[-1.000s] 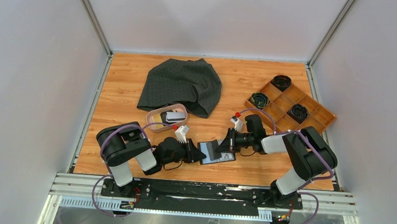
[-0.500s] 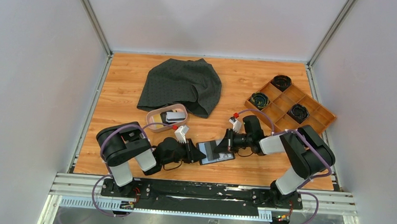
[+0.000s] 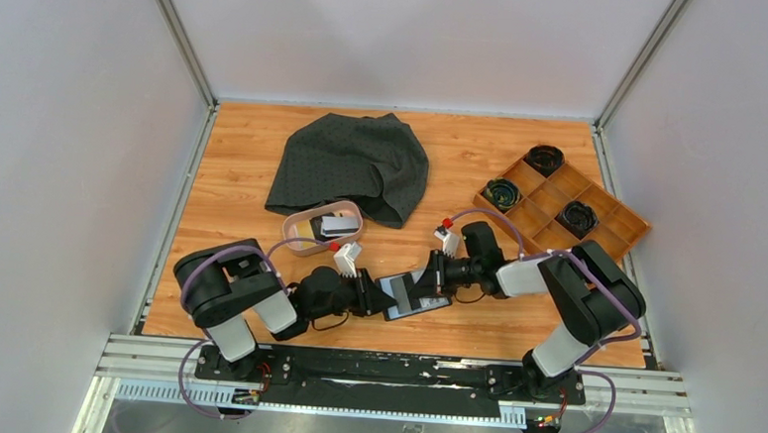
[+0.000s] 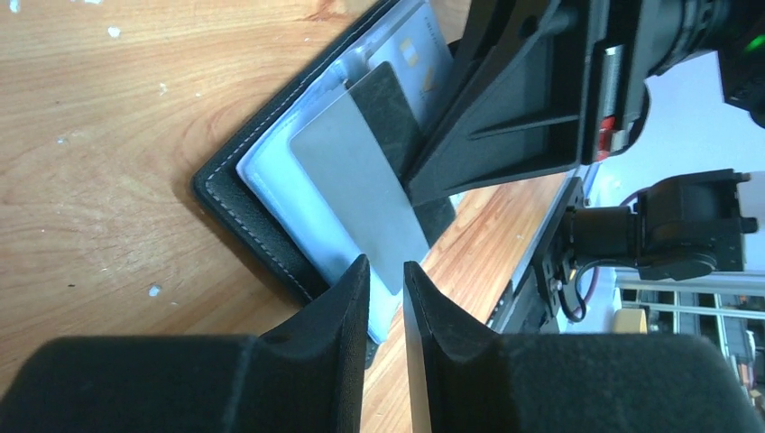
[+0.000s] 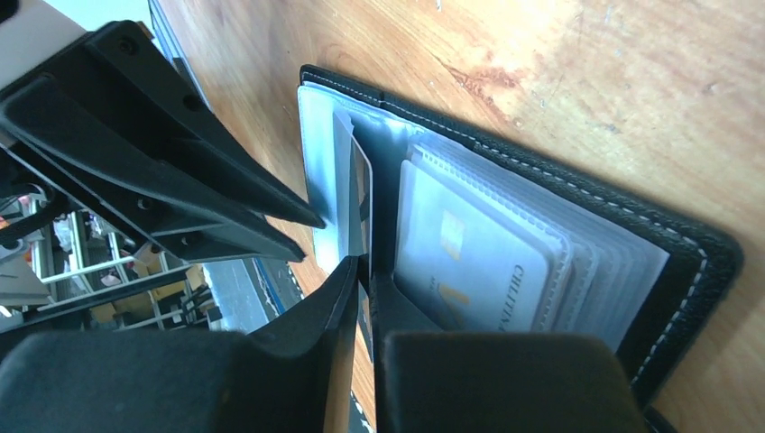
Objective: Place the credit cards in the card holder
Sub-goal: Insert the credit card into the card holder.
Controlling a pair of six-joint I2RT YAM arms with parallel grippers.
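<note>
My two arms are reaching inward low over the light wooden table (image 3: 228, 268), and my grippers are meeting nose to nose near its front edge. At the back a crumpled dark grey cloth (image 3: 348, 165) is lying. To the right a long wooden compartment tray (image 3: 608, 214) is sitting with three round black items (image 3: 544, 157) in its cells. Just in front of the cloth a shallow pink oval dish (image 3: 288, 229) is holding a few loose flat cards (image 3: 332, 226), just behind my left wrist.

The black leather-like bifold card holder (image 3: 418, 296) is lying open on the wood directly between my two grippers, its pale greyish-blue pockets facing up. My right gripper (image 5: 367, 271) is pinching a thin grey plastic card (image 4: 356, 189), the fingers almost touching. The card is tilting up over the pockets and its edge is running straight into their hairline gap. A dark strip is running along the side of that card nearest my right gripper.

My left gripper (image 4: 386, 271) is hovering at the holder's opposite edge, its fingers leaving only a narrow slit. The grey card's near corner is showing in that slit, but I cannot tell whether the fingers are gripping anything. In the clear sleeves beside my right fingers, a pale card with a gold chip (image 5: 469, 262) is sitting tucked in.
</note>
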